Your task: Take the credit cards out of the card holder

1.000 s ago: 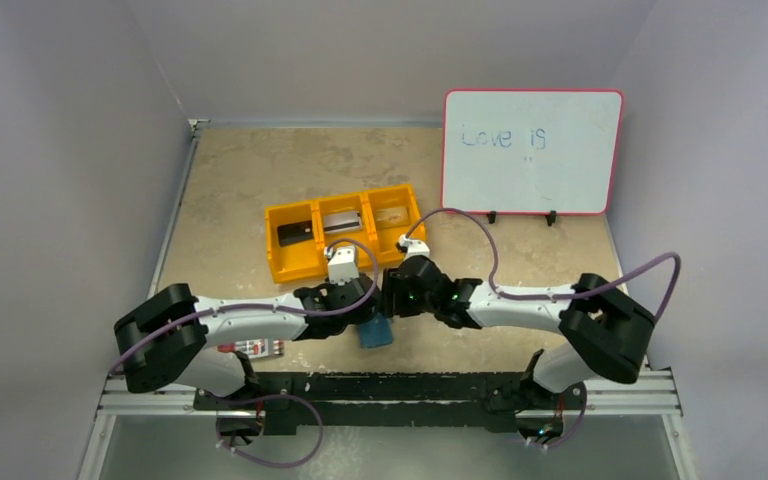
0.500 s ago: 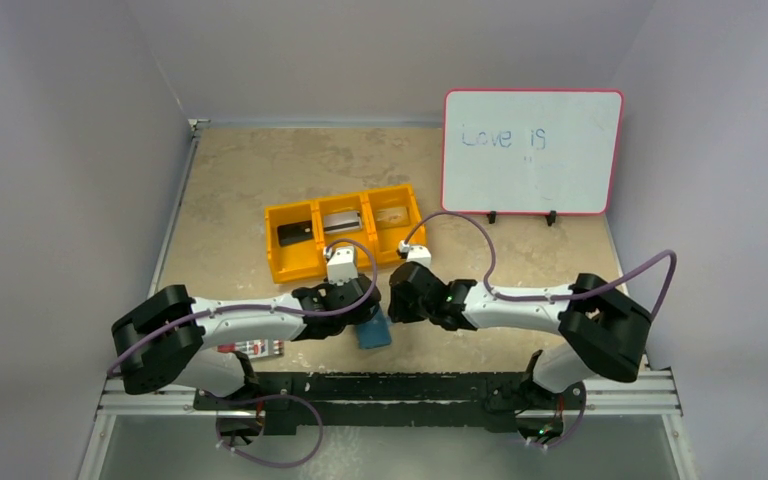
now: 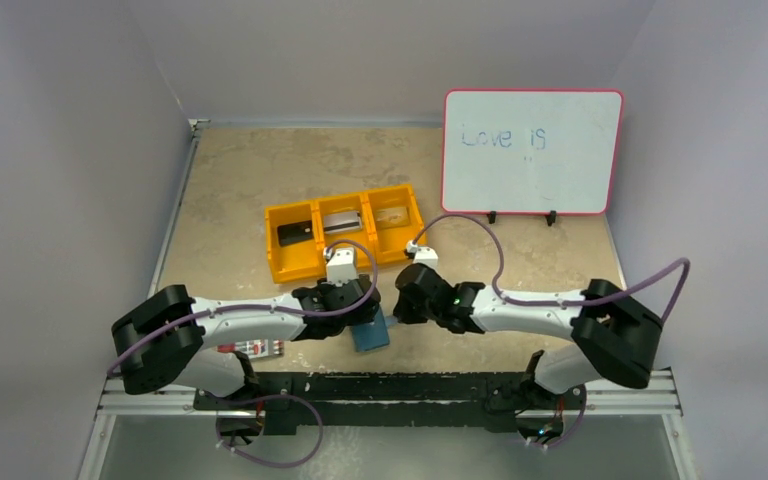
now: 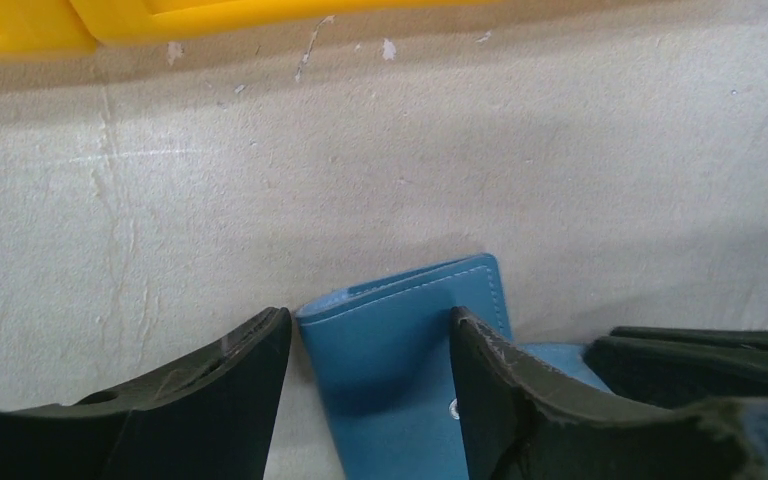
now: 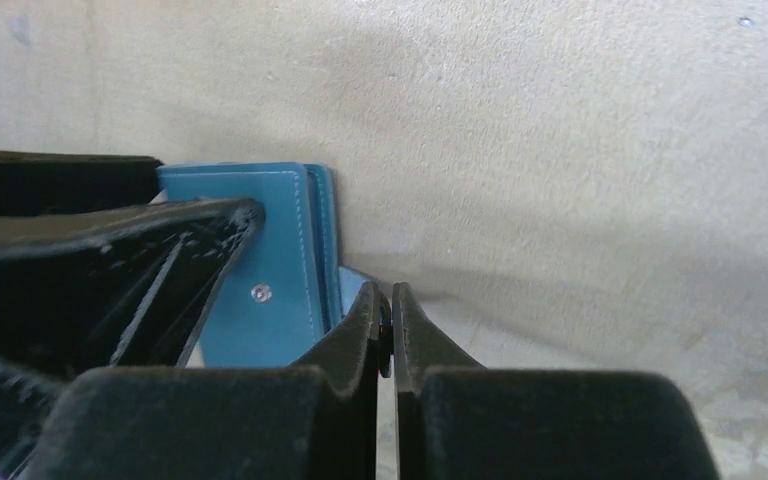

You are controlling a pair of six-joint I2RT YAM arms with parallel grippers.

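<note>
Three cards (image 3: pixel 295 233) lie in the bin (image 3: pixel 290 265), one to a compartment, in the top view. None shows in the holder (image 3: pixel 371 337), which lies flat on the table (image 3: pixel 260 170) just in front of the bin and near the front edge. It sits between the left gripper (image 3: pixel 358 322) and the right gripper (image 3: pixel 397 312). Bare table opens to the right, toward the whiteboard (image 3: pixel 530 150).

From the left wrist, the jaws stand apart astride the holder's cover. One finger is just beside its left edge, the other lies over it by the snap (image 4: pixel 452 408). Nothing is clamped. The bin wall is close ahead.

From the right wrist, the fingers are pressed together at the holder's right edge, where a pale tab (image 5: pixel 353 277) pokes out. Whether the tab is nipped, I cannot tell.

The holder looks light, soft and floppy, likely to slide or lift unless pinned. Its tab or cover edge is the best hold. Any cards inside would be thin, stiff and slick, best pinched at an exposed edge.
</note>
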